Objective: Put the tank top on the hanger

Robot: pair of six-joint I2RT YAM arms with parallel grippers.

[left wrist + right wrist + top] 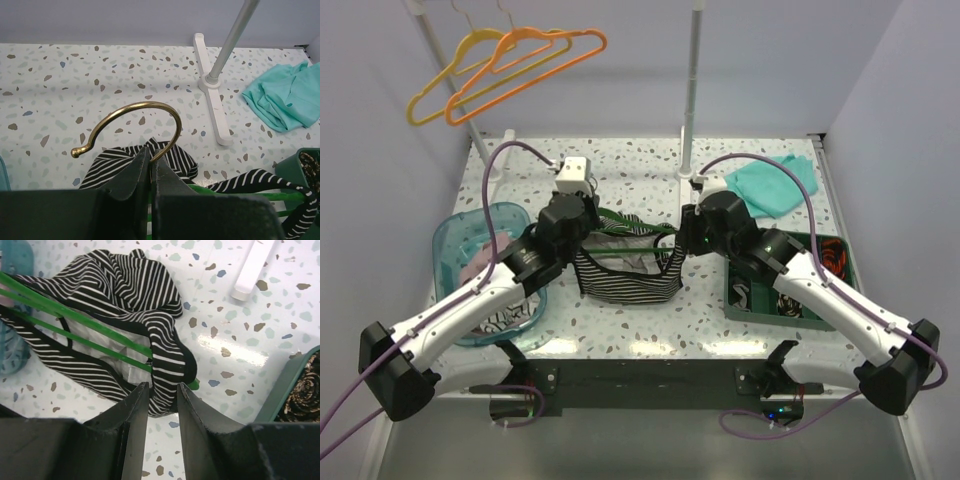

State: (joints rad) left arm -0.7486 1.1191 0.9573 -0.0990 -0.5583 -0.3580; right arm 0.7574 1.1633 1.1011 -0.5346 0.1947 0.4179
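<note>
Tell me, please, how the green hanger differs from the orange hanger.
The green hanger is gripped near its brass-coloured hook by the shut left gripper, low over the table; the orange hanger hangs high at the back left, with no gripper near it. The green hanger has the striped tank top draped round its bars; the orange hanger is bare. Both are thin, triangular hangers.

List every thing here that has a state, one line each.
tank top, bunched, partly threaded on the hanger
hanger, gripped just below its hook
left gripper, shut on the hanger
right gripper, slightly open at the tank top's edge
teal cloth, crumpled, lying loose
</note>
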